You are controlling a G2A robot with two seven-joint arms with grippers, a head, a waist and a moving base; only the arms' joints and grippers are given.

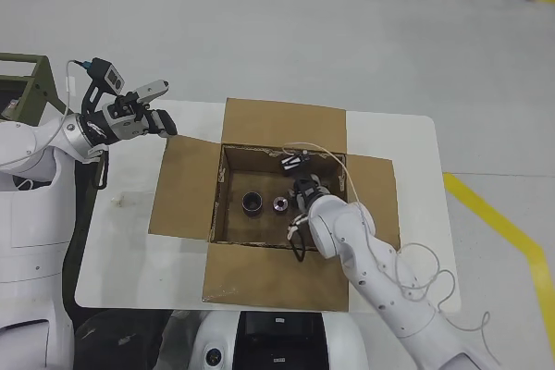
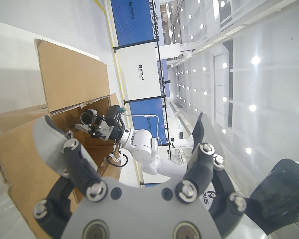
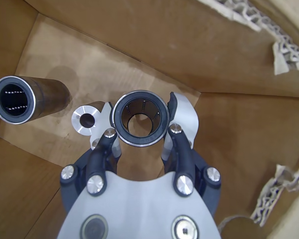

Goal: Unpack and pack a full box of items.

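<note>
An open cardboard box (image 1: 282, 122) stands mid-table, flaps spread. My right gripper (image 3: 140, 115) is shut on a short black-rimmed cylindrical bearing (image 3: 139, 138), held upright inside the box (image 3: 139, 26). In the left wrist view that right gripper (image 2: 86, 123) carries the bearing (image 2: 86, 116) by the box's far wall (image 2: 69, 75). On the box floor stand a long dark bearing (image 3: 13, 99) (image 1: 252, 202) and a small silver bushing (image 3: 86, 120) (image 1: 281, 203). My left gripper (image 1: 159, 106) (image 2: 122, 133) is open and empty, in the air to the left of the box.
The white table (image 1: 129, 250) has bare room left of the box. A green crate (image 1: 18, 83) sits off the table's far left corner. A yellow floor line (image 1: 499, 222) runs on the right. Torn corrugated edges (image 3: 239, 8) line the box rim.
</note>
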